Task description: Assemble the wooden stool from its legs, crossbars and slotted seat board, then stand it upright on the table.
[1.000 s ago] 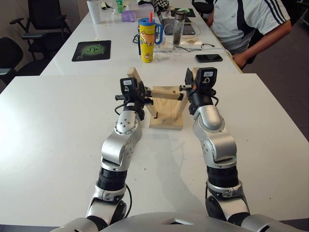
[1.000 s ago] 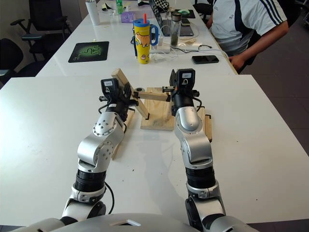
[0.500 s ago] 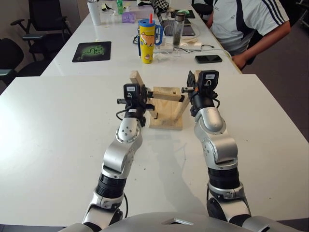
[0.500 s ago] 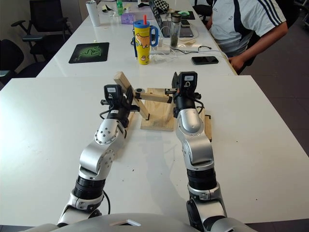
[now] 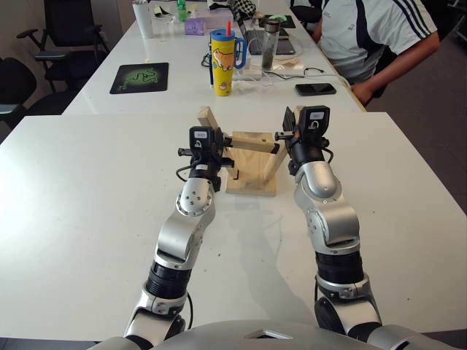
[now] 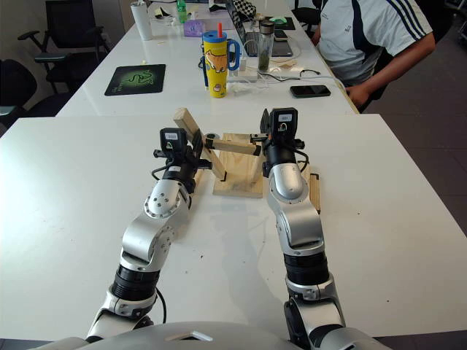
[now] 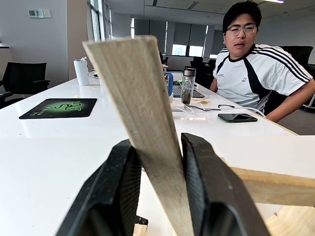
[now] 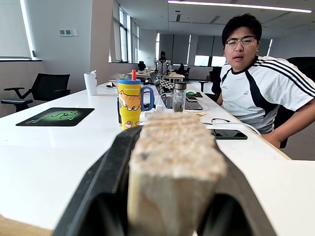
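The left pincer is clenched on a tilted stool leg, gripped a little below the top so its upper end leans free. The right pincer clamps a second leg opposite. A crossbar spans between them, so each arm seems to brace its leg while the joint seats. Just beyond, the slotted seat board lies flat on the counter, and a spare leg lies beside the right arm.
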### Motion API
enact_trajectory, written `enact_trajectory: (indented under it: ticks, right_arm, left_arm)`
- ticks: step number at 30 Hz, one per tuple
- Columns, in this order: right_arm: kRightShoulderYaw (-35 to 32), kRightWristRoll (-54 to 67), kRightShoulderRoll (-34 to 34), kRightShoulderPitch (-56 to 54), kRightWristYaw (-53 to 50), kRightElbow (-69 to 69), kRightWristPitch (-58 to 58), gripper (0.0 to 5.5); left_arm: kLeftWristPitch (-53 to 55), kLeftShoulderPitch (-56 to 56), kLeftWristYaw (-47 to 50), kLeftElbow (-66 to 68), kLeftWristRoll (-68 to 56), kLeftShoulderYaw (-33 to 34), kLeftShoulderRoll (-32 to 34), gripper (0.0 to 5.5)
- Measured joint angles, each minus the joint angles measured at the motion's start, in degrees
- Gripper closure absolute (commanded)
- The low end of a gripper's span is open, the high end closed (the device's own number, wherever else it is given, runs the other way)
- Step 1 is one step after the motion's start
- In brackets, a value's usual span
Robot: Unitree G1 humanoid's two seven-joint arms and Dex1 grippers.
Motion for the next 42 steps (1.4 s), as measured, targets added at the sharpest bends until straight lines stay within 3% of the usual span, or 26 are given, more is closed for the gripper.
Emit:
enact_trajectory:
  ticks: [11,12,22,42]
  right_arm:
    - [-0.23,0.0,0.13,0.02,-0.48,0.02,0.0,4.34]
    - [-0.27,0.0,0.18,0.03,-0.65,0.06,0.0,4.34]
    - [-1.1,-0.53,1.32,0.49,-1.16,0.63,0.04,4.34]
    - [-2.82,-1.12,3.85,2.49,-1.21,-0.38,0.06,4.34]
  left_arm:
    - [1.02,-0.87,-0.77,0.47,0.04,0.18,0.08,4.38]
    - [1.11,-1.1,-1.0,0.69,0.04,0.18,0.19,4.01]
    - [6.18,-2.24,-6.55,2.7,3.48,-0.53,3.03,2.6]
    - [12.59,-5.41,-11.28,3.1,9.58,-0.94,6.01,0.34]
